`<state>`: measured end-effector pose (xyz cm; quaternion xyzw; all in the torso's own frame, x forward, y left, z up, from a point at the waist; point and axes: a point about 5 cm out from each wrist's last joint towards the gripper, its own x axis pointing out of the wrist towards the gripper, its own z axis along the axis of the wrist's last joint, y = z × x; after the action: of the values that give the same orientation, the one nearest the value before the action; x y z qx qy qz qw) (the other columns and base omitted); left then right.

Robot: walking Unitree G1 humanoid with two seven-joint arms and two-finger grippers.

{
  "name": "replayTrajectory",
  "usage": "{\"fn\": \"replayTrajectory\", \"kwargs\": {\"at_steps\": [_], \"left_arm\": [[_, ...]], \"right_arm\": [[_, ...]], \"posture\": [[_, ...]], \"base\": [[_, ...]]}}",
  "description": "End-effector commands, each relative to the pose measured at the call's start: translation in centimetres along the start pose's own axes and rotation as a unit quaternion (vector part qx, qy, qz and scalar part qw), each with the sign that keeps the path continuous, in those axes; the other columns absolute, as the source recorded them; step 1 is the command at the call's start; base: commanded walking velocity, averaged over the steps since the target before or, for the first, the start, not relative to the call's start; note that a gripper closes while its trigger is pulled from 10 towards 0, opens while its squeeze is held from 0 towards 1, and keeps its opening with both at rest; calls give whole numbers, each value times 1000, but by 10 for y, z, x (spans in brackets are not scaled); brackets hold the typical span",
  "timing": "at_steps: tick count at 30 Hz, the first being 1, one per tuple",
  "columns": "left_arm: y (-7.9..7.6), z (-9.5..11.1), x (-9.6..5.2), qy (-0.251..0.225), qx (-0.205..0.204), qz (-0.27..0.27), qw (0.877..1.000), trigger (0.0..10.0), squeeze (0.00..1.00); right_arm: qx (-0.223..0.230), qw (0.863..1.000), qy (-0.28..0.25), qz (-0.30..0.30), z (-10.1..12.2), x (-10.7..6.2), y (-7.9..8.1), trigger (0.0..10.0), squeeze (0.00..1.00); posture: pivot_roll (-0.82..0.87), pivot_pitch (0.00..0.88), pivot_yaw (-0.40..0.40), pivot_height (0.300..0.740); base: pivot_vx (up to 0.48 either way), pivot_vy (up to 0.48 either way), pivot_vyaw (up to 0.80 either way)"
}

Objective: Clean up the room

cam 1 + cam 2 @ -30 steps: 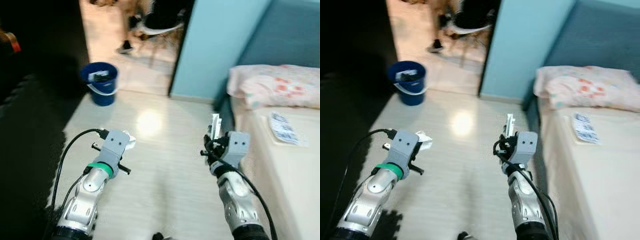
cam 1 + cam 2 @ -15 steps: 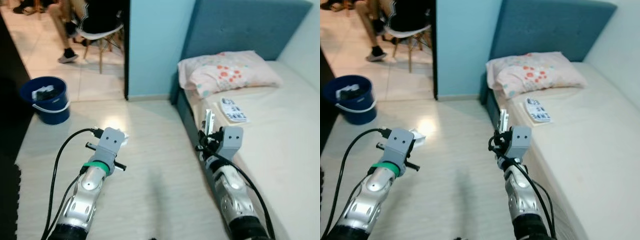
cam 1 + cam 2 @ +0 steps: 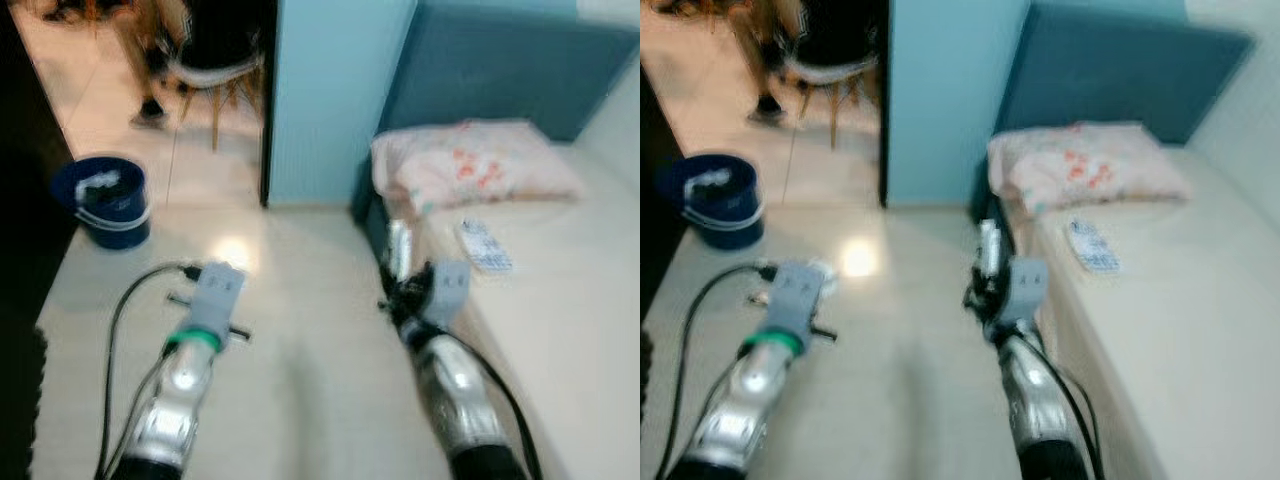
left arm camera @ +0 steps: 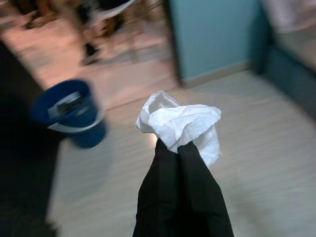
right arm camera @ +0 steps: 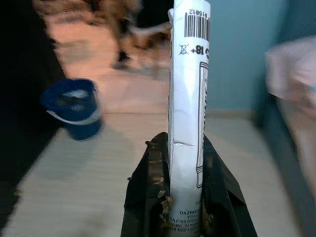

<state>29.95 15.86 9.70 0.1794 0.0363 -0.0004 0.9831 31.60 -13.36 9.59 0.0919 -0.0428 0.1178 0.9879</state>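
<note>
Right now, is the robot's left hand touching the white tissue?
Touching. In the left wrist view the left gripper has its two black fingers pressed together on the crumpled white tissue, pinching its lower edge.

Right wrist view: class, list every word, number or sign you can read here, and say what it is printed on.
"18+", beside a crossed-out bin sign and below a barcode: on the white packet held by the right gripper.
Digits over the barcode: partly cut off, not surely readable.
Small print at the packet's lower end: too small to read.
</note>
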Motion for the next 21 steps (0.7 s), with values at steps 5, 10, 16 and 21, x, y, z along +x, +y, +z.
{"fn": "replayTrajectory", "kwargs": {"at_steps": [5, 10, 16, 21], "left_arm": [[3, -13, -4, 28, 14, 5, 999, 10000, 0], [4, -17, -6, 33, 19, 7, 999, 10000, 0], [6, -19, -6, 36, 23, 12, 999, 10000, 0], [6, -17, -4, 31, 26, 12, 999, 10000, 0]], "right_arm": [[10, 1000, 26, -3, -14, -9, 2, 10000, 0], [-1, 999, 38, -3, -18, -11, 0, 10000, 0], [-2, 999, 43, -9, -20, -8, 2, 10000, 0], [-3, 999, 43, -10, -19, -5, 4, 10000, 0]], "posture": [[124, 112, -52, 740], [130, 110, -50, 740], [149, 98, -47, 740], [154, 87, -45, 740]], "base": [[465, 0, 0], [465, 0, 0], [465, 0, 0], [465, 0, 0]]}}
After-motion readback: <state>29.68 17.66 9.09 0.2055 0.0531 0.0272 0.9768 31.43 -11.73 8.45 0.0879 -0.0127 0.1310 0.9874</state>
